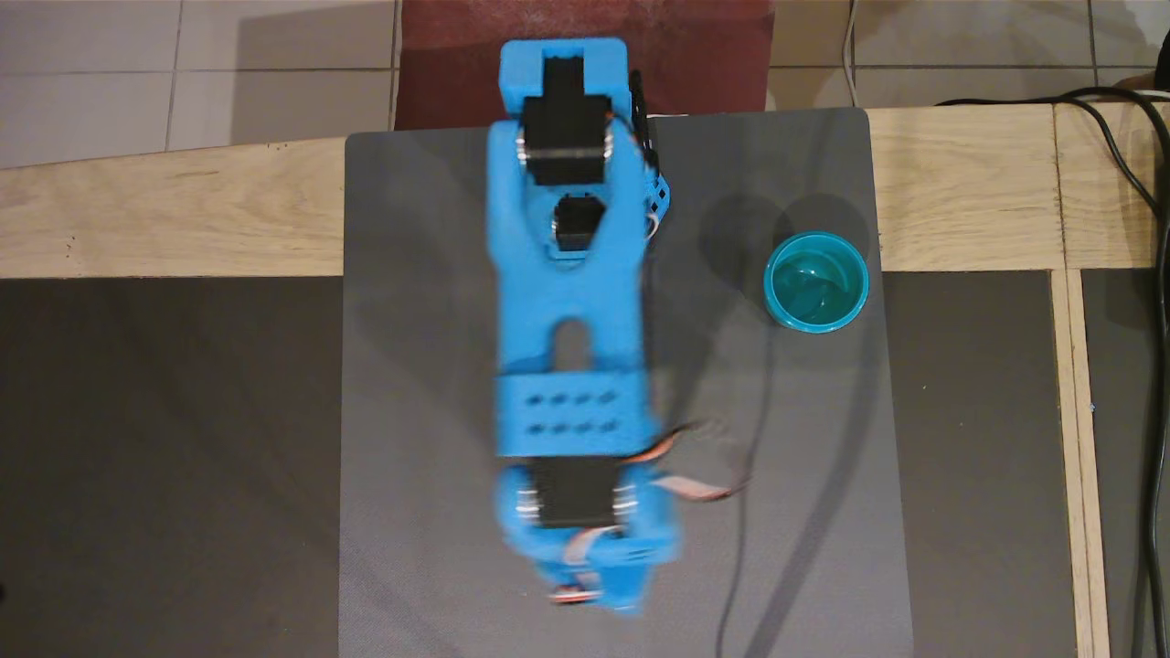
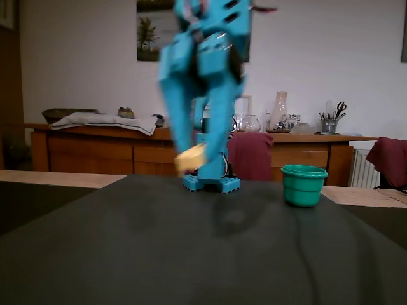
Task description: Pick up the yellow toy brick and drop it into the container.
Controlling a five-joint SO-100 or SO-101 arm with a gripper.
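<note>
In the fixed view my blue gripper point(image 2: 193, 154) is shut on the pale-yellow toy brick point(image 2: 191, 158) and holds it in the air above the grey mat, left of the teal cup point(image 2: 303, 185). The arm is motion-blurred. In the overhead view the blue arm point(image 1: 571, 302) stretches down the mat and hides the brick; the gripper end point(image 1: 599, 589) is near the bottom edge. The teal cup point(image 1: 815, 281) stands at the mat's right side, apart from the arm, and looks empty.
A grey mat point(image 1: 777, 475) covers the table. The arm's base point(image 2: 212, 183) stands at the mat's far edge. Black cables point(image 1: 1133, 183) run along the right side. A sideboard with clutter point(image 2: 286, 124) is far behind.
</note>
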